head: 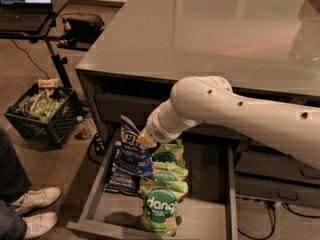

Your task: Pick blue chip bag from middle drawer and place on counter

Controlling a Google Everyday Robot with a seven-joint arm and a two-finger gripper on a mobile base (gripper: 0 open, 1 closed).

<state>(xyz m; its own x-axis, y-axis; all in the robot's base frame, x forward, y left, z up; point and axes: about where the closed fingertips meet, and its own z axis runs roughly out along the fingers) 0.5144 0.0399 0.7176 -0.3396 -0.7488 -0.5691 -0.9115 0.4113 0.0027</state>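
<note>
The hand (146,140) is in the middle drawer (207,196), at the top edge of the blue chip bag (130,159) just below it; its grip cannot be told. Likely the grasp or lift step: next, up to the worktop (225,34) above

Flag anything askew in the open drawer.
The blue chip bag is tilted, its top at the hand over the middle drawer, beside the green dang bags. Nothing looks spilled or torn.
</note>
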